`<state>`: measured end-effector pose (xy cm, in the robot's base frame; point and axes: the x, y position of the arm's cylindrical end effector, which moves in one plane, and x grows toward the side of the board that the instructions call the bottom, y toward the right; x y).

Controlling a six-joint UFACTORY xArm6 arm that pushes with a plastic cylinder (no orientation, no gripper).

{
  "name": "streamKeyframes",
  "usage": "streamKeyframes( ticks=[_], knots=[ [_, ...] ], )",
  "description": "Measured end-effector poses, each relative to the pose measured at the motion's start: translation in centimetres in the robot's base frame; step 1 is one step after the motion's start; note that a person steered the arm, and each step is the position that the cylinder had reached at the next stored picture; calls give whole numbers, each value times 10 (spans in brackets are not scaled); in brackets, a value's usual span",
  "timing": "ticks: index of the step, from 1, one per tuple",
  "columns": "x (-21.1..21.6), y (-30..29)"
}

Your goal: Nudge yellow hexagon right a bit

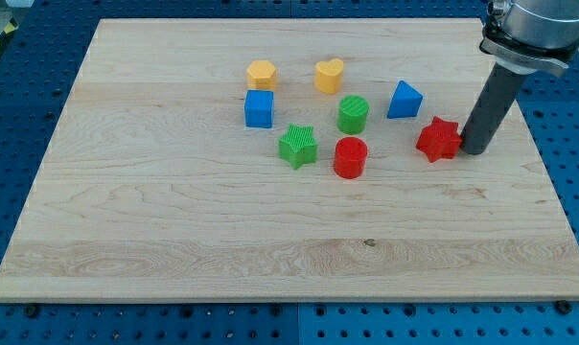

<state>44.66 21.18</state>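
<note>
The yellow hexagon (261, 74) sits on the wooden board (174, 211) above the middle, at the left end of the block group. Just below it is a blue cube (259, 108). A yellow heart (329, 75) lies to its right. My tip (474, 150) rests on the board far to the view's right, right next to a red star (438, 139), well away from the yellow hexagon.
A green cylinder (353, 114), a green star (297, 146), a red cylinder (349, 157) and a blue triangle (404, 100) stand between the hexagon and my tip. The board is ringed by a blue perforated table (21, 105).
</note>
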Motion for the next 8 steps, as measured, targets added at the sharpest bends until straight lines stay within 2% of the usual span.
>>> streamKeyframes(
  ticks=[3,8],
  knots=[
    [0,-40],
    [7,18]
  ],
)
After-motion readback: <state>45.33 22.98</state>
